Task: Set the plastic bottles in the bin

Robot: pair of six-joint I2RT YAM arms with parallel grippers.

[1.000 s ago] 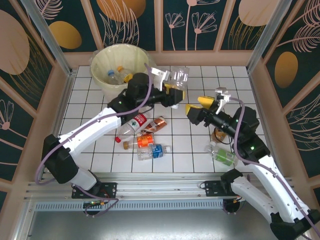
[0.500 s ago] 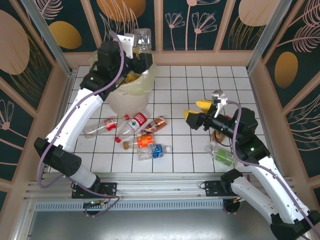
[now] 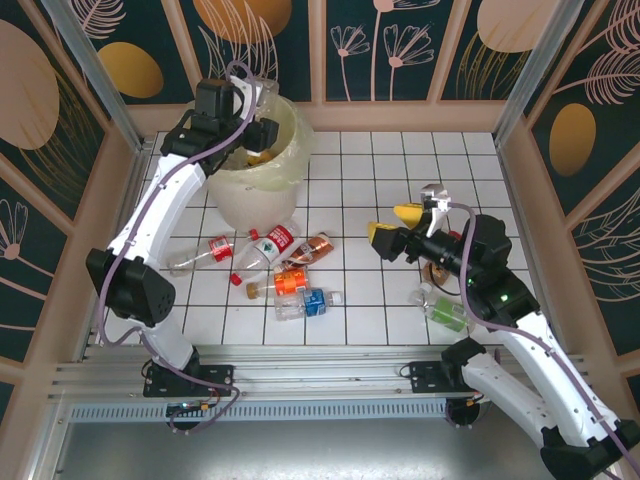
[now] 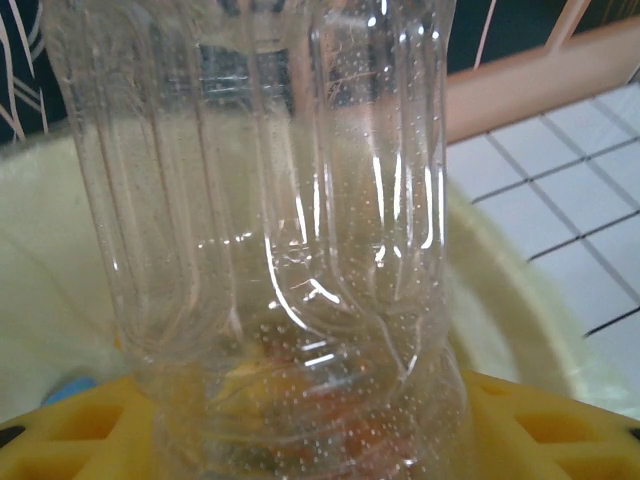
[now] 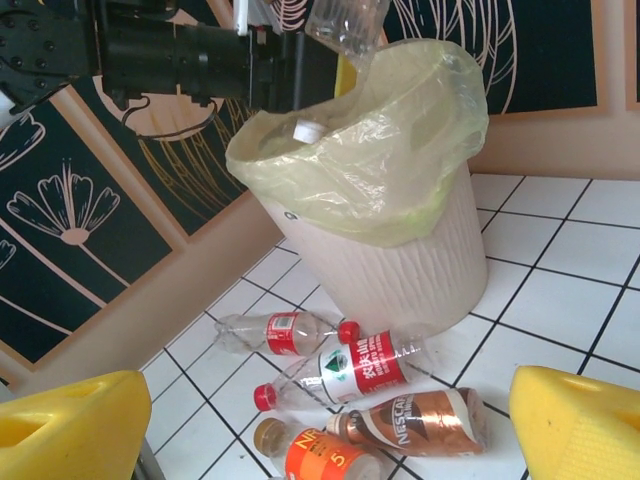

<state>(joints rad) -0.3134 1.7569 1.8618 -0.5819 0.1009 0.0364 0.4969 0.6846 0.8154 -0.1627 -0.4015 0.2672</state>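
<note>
Your left gripper (image 5: 343, 68) is hovering over the bin (image 3: 245, 200), just above its rim. Its yellow fingers (image 4: 545, 425) are pinching one clear bottle (image 4: 290, 230), closed only as far as its body lets them. That bottle is sticking up above the fingers at a tilt (the left wrist view is looking straight through it at the bin's pale inside). The liner (image 5: 400, 150) is draping over the bin's rim, and one blue cap (image 5: 308, 130) is showing inside. You cannot tell how many bottles are lying in there.

Your right gripper (image 3: 393, 225) is hanging well to the right of the bin. Its two fingers are standing wide apart and gripping nothing.

Five bottles are lying on their sides in a loose cluster on the tiles (image 3: 400, 160), just in front of the bin on the side nearer the arm bases:
- one small red-label bottle (image 3: 195, 258), lying nearest the bin's left side
- one bigger red-label bottle (image 3: 265, 248) with a red cap
- one brown bottle (image 3: 312, 249), lying just beside the bigger red-label one
- one orange bottle (image 3: 282, 284), lying farther from the bin
- one blue bottle (image 3: 305, 300), lying farthest from the bin of the five

A sixth, one green bottle (image 3: 445, 312), is lying well apart from the bin, off to its right beside the right arm (image 3: 500, 300). One more brownish thing (image 3: 437, 270) is peeping out from under that arm, too hidden to name.
</note>
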